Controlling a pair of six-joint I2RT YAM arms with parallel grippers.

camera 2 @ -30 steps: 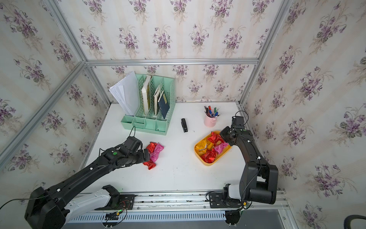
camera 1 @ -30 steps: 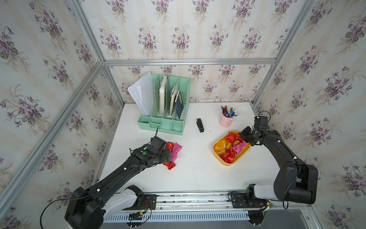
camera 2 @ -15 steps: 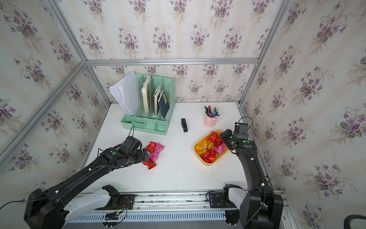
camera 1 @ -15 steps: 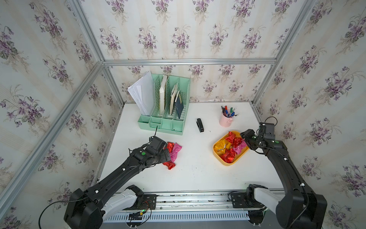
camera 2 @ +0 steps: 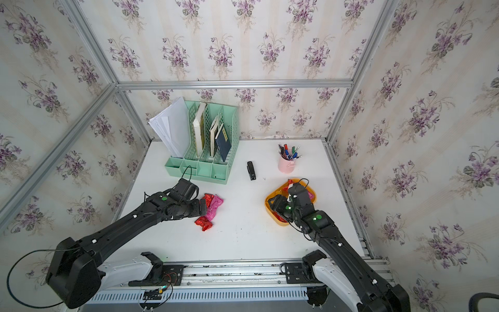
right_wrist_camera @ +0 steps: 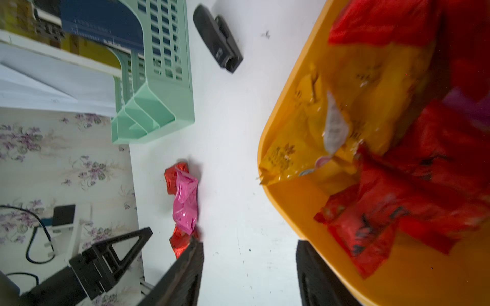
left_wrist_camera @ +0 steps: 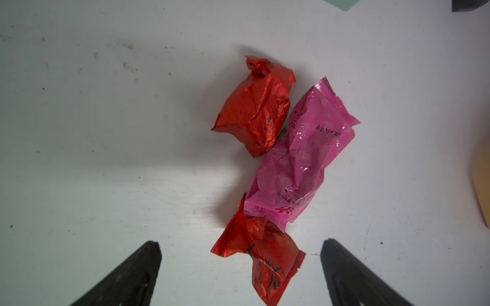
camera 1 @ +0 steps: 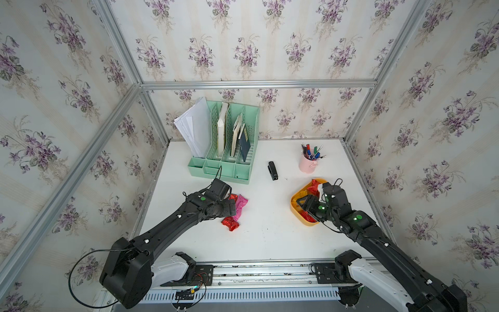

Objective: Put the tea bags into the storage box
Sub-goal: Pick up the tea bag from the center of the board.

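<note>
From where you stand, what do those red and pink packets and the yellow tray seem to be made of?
The red tea bag and pink tea bag look like thin foil or metallised film: crinkled, with bright glints and sharp creases. The storage box looks like moulded plastic: smooth, evenly yellow-orange, with rounded corners.

The tea bags (left_wrist_camera: 299, 159) are crinkled, glossy foil.
</note>
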